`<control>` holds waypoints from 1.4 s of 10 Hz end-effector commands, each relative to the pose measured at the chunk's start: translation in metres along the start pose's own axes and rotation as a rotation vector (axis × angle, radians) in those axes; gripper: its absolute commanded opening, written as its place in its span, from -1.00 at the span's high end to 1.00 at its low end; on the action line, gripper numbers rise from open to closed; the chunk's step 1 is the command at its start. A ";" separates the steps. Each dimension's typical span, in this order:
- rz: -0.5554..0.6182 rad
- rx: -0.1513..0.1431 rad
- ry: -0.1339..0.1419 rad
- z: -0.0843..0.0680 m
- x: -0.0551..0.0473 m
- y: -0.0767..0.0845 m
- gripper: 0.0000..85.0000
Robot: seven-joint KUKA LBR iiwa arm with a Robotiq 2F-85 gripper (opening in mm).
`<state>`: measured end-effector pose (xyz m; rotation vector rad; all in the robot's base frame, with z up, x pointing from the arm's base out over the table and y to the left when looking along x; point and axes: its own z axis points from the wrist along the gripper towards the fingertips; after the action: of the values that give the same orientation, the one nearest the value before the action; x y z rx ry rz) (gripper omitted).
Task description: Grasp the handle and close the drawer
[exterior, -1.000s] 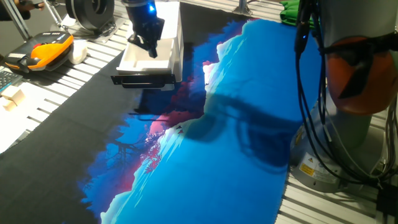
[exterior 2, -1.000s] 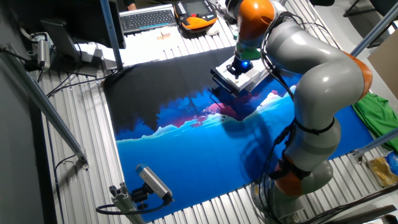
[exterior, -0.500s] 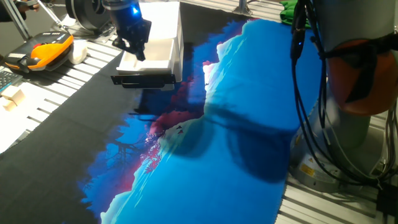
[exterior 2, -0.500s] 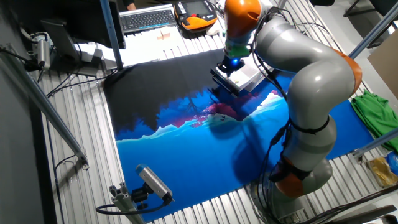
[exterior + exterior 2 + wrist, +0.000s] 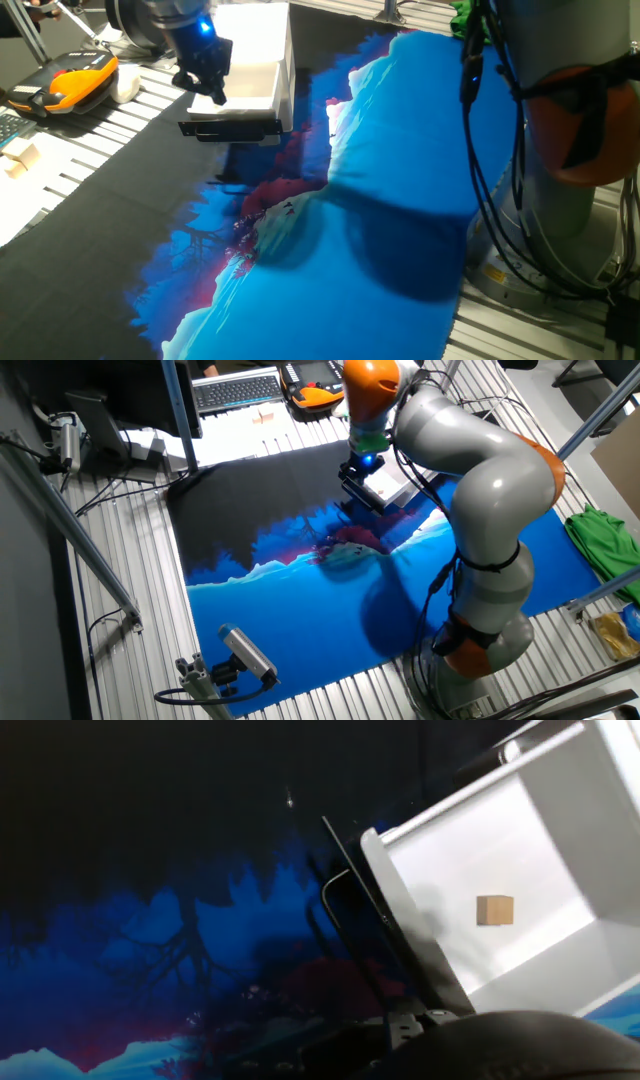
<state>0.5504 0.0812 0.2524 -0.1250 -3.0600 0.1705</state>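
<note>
A: What lies at the far left?

B: An orange and black device on the slatted table. Just right of it the gripper hangs over the drawer's left rim. I cannot tell whether its jaws are open or closed.

A: And the drawer?

B: A white open tray pulled out of its white cabinet, at the back of the black and blue mat. A small wooden cube sits inside.

A: The handle?

B: A thin black bar across the drawer's front, its long axis level and parallel to that front edge, facing out over the mat.
</note>
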 end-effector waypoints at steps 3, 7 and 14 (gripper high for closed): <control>-0.059 -0.076 0.024 0.001 -0.001 -0.001 1.00; -0.051 -0.127 -0.023 0.004 0.000 0.002 1.00; -0.224 0.019 -0.130 0.013 0.003 0.008 1.00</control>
<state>0.5466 0.0881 0.2394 0.1761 -3.1699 0.2035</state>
